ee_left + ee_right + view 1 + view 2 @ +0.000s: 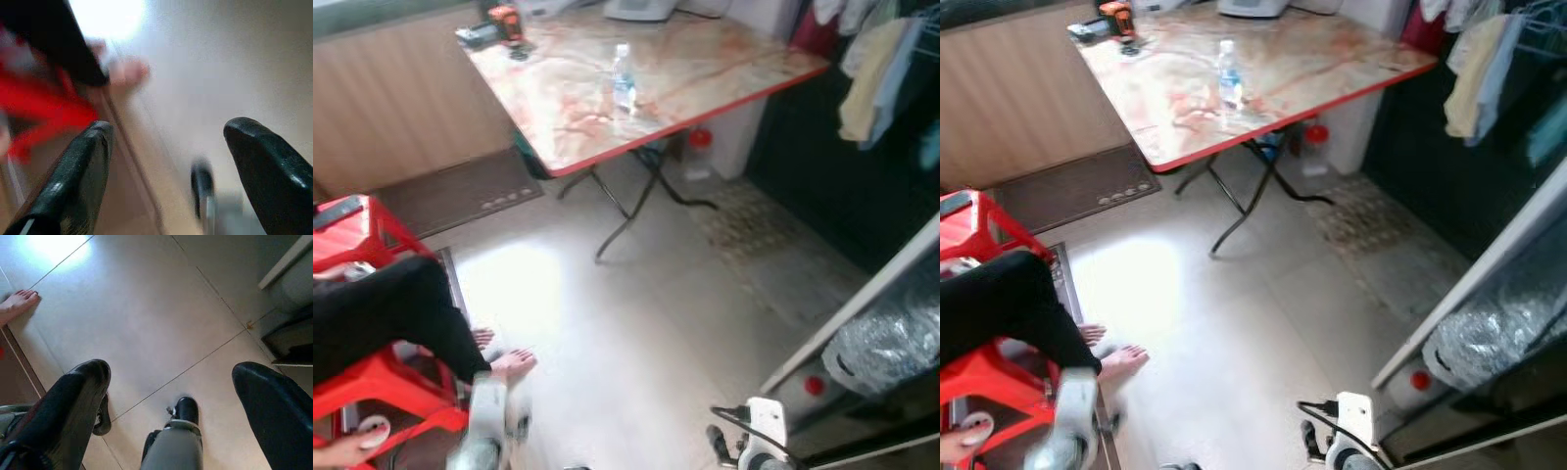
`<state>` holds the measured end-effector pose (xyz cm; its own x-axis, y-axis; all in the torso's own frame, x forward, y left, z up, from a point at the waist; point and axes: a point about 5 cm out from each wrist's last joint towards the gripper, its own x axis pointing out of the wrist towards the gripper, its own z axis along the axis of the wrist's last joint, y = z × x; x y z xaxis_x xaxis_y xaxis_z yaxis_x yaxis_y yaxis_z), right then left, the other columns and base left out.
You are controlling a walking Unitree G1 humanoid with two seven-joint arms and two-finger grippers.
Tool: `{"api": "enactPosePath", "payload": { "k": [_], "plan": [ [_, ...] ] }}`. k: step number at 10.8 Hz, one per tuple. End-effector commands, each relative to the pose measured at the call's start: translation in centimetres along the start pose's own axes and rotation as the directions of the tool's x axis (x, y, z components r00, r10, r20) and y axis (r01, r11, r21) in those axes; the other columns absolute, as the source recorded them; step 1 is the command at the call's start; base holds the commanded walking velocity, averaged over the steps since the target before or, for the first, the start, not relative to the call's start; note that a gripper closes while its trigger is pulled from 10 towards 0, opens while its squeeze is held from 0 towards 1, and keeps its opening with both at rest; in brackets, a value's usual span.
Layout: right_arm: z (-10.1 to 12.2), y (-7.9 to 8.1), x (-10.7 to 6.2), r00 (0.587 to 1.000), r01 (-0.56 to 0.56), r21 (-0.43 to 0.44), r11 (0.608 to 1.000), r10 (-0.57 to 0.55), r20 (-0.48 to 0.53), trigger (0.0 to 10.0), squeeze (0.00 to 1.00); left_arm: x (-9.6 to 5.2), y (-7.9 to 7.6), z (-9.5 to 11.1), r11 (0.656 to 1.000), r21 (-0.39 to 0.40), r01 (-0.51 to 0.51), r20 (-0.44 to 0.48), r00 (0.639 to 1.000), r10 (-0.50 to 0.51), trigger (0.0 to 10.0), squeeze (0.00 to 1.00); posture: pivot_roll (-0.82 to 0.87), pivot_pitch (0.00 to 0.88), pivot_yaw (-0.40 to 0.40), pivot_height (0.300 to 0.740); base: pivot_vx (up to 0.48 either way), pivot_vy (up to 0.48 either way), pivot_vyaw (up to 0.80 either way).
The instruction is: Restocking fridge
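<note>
Nearest, the left gripper (166,166) is seen hanging low over the pale tiled floor (636,333), its two black fingers spread wide with nothing between them; the wrist picture is blurred. The right gripper (171,406) is likewise held above the floor, fingers wide apart and empty, with one of the robot's own feet (183,411) visible beneath it.

Beside the left arm a seated person is noted: a black-clad leg (391,313) and a bare foot (514,364) resting on the tiles, by a red stool (372,387). On the right, the open fridge (862,333) is seen, its white door edge slanting across, with a crinkled clear plastic bag (886,343) and a red-capped container (814,385) low inside.

Farther off from the fridge, across the floor, a folding desk (705,69) with a marbled top and red rim stands on crossed metal legs. A clear water bottle (623,76) stands upright on it, near the front edge. At the desk's far corner an orange-and-black tool (506,22) is noted. Clothes (871,69) hang beyond the fridge.
</note>
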<state>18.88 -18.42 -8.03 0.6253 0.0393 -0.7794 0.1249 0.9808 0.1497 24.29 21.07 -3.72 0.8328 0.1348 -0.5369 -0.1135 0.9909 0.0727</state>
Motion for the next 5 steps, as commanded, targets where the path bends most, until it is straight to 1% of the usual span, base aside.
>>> {"api": "enactPosePath", "payload": {
  "k": [1, 2, 3, 4, 5],
  "plan": [
    [-0.7, -0.5, -0.2, 1.000, 0.013, 0.012, 1.000, -0.013, -0.020, 10.0, 0.00, 0.4, 0.8, 2.3, 0.999, -0.024, -0.044, 0.127, 0.991, 0.047, 10.0, 0.00, -0.04, 0.115, 0.042, 0.740, 0.000, 0.000, 0.00],
    [-0.8, -0.5, -0.2, 1.000, 0.013, 0.010, 1.000, -0.013, -0.023, 10.0, 0.00, 0.8, 0.5, 6.6, 0.999, -0.001, -0.053, 0.324, 0.945, 0.051, 10.0, 0.00, -0.04, 0.104, 0.044, 0.740, 0.000, 0.000, 0.00],
    [-0.9, -0.6, -0.3, 1.000, 0.013, 0.007, 1.000, -0.013, -0.024, 10.0, 0.00, 0.5, -0.5, 10.2, 0.998, 0.047, -0.044, 0.491, 0.871, 0.015, 10.0, 0.00, -0.04, 0.098, 0.047, 0.740, 0.000, 0.000, 0.00],
    [-0.9, -0.6, -0.3, 1.000, 0.009, 0.003, 1.000, -0.008, -0.025, 10.0, 0.00, 0.1, -1.2, 12.5, 0.997, 0.068, -0.040, 0.586, 0.811, -0.007, 10.0, 0.00, -0.04, 0.087, 0.047, 0.740, 0.000, 0.000, 0.00],
    [-0.9, -0.6, -0.3, 1.000, 0.004, -0.005, 1.000, -0.004, -0.026, 10.0, 0.00, -0.9, -2.4, 15.5, 0.997, 0.069, -0.021, 0.701, 0.713, -0.033, 10.0, 0.00, -0.04, 0.086, 0.048, 0.740, 0.000, 0.000, 0.00]
  ]
}}
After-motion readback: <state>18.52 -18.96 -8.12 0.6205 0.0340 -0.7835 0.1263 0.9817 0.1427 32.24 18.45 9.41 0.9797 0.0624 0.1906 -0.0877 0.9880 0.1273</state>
